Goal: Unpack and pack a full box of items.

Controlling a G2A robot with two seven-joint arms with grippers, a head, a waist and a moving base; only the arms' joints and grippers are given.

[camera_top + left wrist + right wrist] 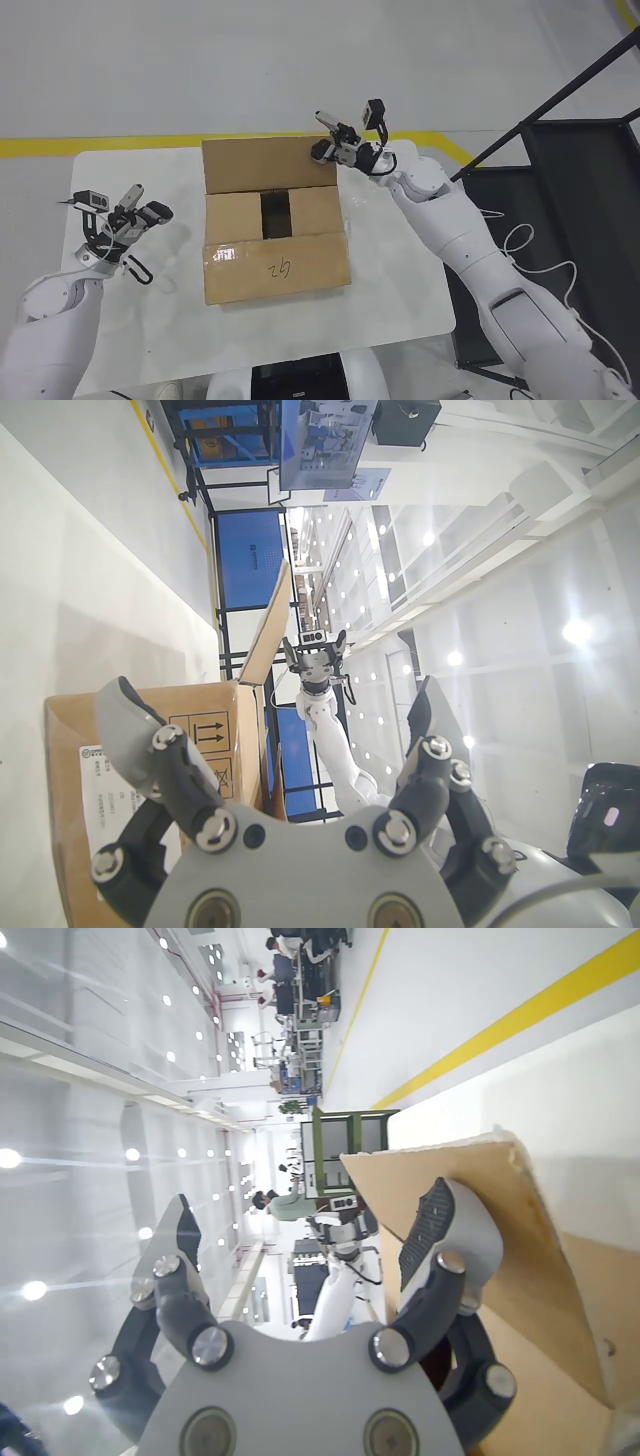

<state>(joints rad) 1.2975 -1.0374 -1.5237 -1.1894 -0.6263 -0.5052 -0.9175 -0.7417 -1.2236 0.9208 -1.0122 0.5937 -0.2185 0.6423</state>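
Spread apart like my left pincer (148, 200), my grey-and-black right pincer (307, 1193) only leans on the brown cardboard box's (275, 265) raised flap (500, 1208) at upper centre of the top view, which may slip and drop shut.

On the box (275, 235) standing on my surface (390, 300), the near closed flap (281, 268) carries a short handwritten mark in dark pen, two characters long. From my left wrist I see the box's side wall with a white shipping label (107, 785). It has a small round logo at one corner and rows of fine print too small for me to make out, and one of my left fingers (125, 715) overlaps its edge. Beside the label are printed handling symbols: a framed pair of arrows (210, 731) and a crossed-out pictogram (223, 776). Farther off, a blue panel (245, 585) bears a dark logo word. A hanging sign (357, 485) has lettering I cannot read.
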